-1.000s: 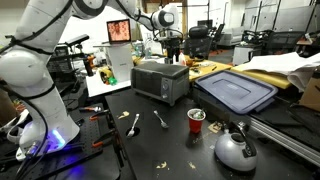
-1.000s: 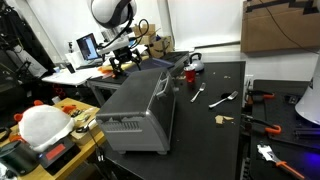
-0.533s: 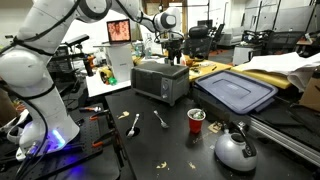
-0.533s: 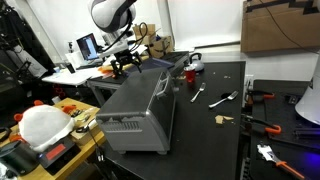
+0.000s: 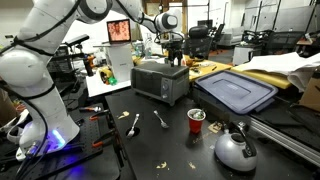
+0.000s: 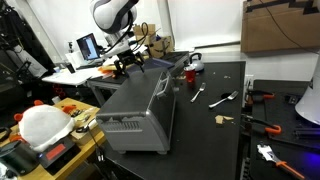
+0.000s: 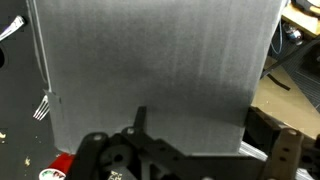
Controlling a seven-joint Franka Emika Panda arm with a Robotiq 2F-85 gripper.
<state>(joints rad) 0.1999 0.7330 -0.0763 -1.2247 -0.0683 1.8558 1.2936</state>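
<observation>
Above the flat top of the silver toaster oven [image 5: 160, 80], the gripper [image 5: 174, 58] is held with its jaws spread wide and nothing between them, while a red cup [image 5: 196, 120] and a fork [image 5: 160, 119] are seen in front of the oven.

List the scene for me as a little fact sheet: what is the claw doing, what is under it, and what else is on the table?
Claw: the claw is open, holds nothing, and hangs above the toaster oven
Oven: silver, door shut; its flat top fills the wrist view
Contact: cannot tell whether the claw touches the oven
Beside the oven: fork, spoon and red cup, all on the black table
Further off: kettle near the cup, blue lid behind it
</observation>
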